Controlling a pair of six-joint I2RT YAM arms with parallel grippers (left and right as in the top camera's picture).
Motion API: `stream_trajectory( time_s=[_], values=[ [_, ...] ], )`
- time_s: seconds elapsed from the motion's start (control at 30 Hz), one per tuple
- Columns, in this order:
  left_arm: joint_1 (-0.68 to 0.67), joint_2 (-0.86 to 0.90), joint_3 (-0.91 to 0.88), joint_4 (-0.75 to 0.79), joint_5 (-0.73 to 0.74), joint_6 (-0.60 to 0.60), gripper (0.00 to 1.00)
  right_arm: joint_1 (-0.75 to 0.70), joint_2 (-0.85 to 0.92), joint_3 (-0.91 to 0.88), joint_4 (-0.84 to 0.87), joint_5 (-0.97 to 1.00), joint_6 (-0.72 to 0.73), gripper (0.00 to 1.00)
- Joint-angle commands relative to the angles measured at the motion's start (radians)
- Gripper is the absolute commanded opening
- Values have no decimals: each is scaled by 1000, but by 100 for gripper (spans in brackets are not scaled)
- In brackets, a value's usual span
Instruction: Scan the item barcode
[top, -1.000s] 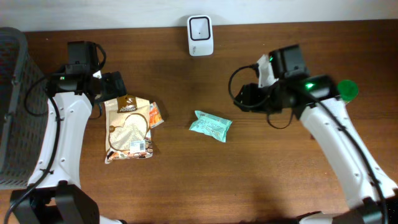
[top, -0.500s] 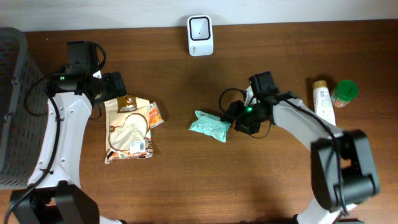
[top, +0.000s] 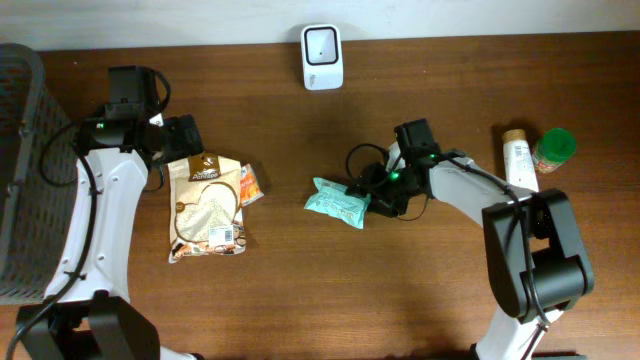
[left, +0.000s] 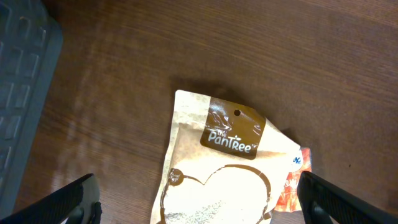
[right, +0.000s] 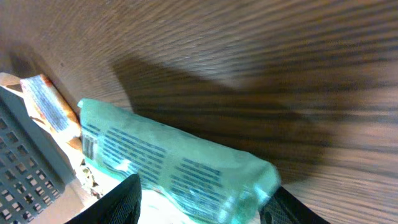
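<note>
Reaching in low over the wooden table (top: 300, 300), the right gripper (top: 370, 194) is sitting at the end of the teal snack packet (top: 338, 203). The packet is lying flat well in front of the white barcode scanner (top: 322, 57), a touch to its right. In the wrist view its two fingers (right: 127, 199) are standing apart, one at each side of the packet's end. Whether they are pressing on it, I cannot tell.

Off to the scanner's left, the left gripper (top: 185, 135) is hanging with its jaws spread wide over the top edge of a PanTree bag (top: 205, 208), gripping nothing. A small orange sachet (top: 250, 185) is touching the bag's edge on the side nearer the scanner. Farther left than the bag, a dark plastic basket (top: 20, 160) is sitting at the table's edge. Well to the scanner's right, a white bottle with a tan cap (top: 520, 160) and a green-lidded jar (top: 553, 148) are resting side by side, just behind the right arm.
</note>
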Motion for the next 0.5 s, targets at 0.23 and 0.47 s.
stream_trajectory(
  time_s=[0.23, 0.47],
  values=[
    [2, -4, 14, 2, -7, 19, 99, 77, 155, -10, 132, 29, 63, 40],
    [2, -4, 14, 2, -7, 19, 99, 76, 155, -9, 261, -30, -27, 11]
  ],
)
